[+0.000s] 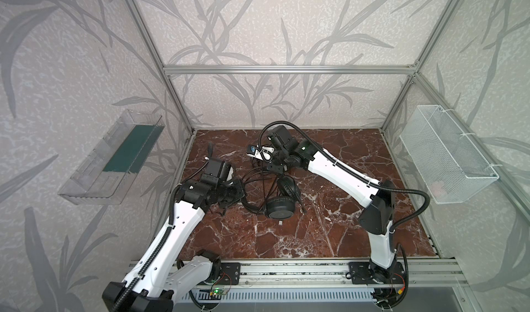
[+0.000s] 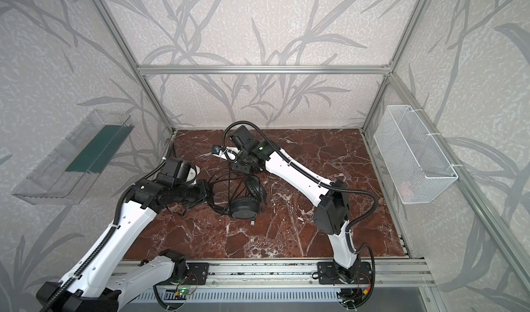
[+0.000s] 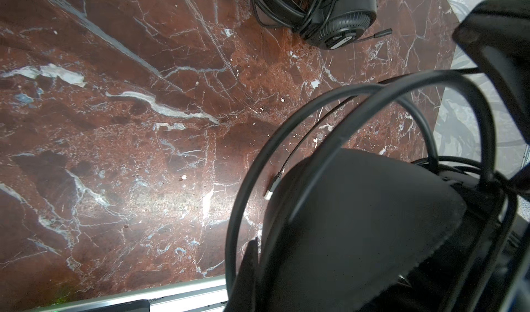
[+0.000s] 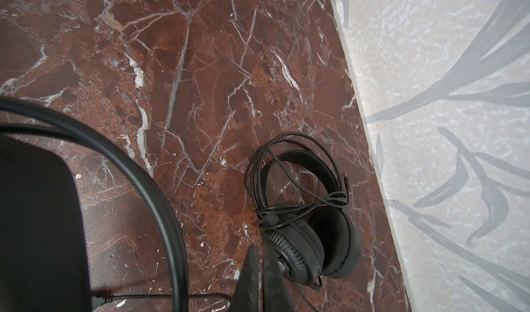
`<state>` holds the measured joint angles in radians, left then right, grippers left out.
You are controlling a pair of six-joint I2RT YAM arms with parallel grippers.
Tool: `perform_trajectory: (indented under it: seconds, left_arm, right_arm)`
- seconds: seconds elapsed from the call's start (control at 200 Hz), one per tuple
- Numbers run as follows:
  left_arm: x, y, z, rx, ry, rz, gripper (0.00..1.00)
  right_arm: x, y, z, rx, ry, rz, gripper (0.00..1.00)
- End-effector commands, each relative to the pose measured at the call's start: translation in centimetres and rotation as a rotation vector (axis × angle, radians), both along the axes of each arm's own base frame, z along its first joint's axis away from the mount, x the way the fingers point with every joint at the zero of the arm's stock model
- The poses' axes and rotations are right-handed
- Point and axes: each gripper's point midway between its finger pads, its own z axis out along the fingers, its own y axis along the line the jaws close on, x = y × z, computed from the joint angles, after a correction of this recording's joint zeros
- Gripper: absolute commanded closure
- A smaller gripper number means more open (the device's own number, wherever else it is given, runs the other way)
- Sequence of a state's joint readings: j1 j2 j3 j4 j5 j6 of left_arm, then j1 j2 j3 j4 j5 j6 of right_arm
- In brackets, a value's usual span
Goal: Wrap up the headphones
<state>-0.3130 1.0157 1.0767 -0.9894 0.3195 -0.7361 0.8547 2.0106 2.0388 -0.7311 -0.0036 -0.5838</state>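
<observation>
Both pinched shut, grip unclear: L claw (image 1: 242, 193) beside headphones (image 1: 279, 207) mid-frame on worktop (image 1: 329, 233); R claw (image 4: 258, 253) just above them.

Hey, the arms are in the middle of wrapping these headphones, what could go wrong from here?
The cable lies in loose, crossing loops over the headphones; a pull from the shut right gripper might knot it instead of winding it. The plug lies free on the table, so it could drag and snag on them.
</observation>
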Motion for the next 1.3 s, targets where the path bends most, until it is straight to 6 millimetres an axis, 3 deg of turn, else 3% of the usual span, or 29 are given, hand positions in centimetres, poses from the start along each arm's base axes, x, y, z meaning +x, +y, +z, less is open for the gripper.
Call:
perform_trajectory:
  seconds: [0.0,0.165,0.4,0.605,0.78,1.065,1.18,1.295]
  left_arm:
    - [-0.3,-0.5,2.9,-0.046,-0.07,-0.023,1.0]
    - [-0.3,-0.3,2.8,-0.037,-0.073,-0.018,1.0]
    - [-0.2,-0.5,1.6,-0.035,-0.039,-0.015,1.0]
    - [-0.2,-0.7,2.5,-0.054,-0.056,-0.023,1.0]
    - [-0.4,0.2,2.8,-0.011,-0.07,-0.003,1.0]
    - [-0.1,0.9,4.9,-0.009,-0.124,0.045,1.0]
    - [-0.2,1.0,5.6,-0.013,-0.133,0.051,1.0]
    - [-0.2,0.8,5.7,-0.026,-0.131,0.053,1.0]
  right_arm:
    - [2.5,-1.9,4.0,0.081,-0.103,-0.119,1.0]
    - [3.4,-2.9,5.0,0.136,-0.103,-0.164,1.0]
    - [1.1,-1.6,7.6,0.282,-0.113,-0.052,1.0]
    - [3.2,-2.7,5.6,0.251,-0.07,-0.12,1.0]
    - [4.3,-4.1,5.8,0.313,-0.034,-0.189,1.0]
    - [4.7,-5.2,3.3,0.263,0.006,-0.234,0.73]
    - [5.0,-5.9,3.1,0.297,0.023,-0.269,0.55]
    - [4.6,-6.1,3.1,0.317,0.05,-0.261,0.52]
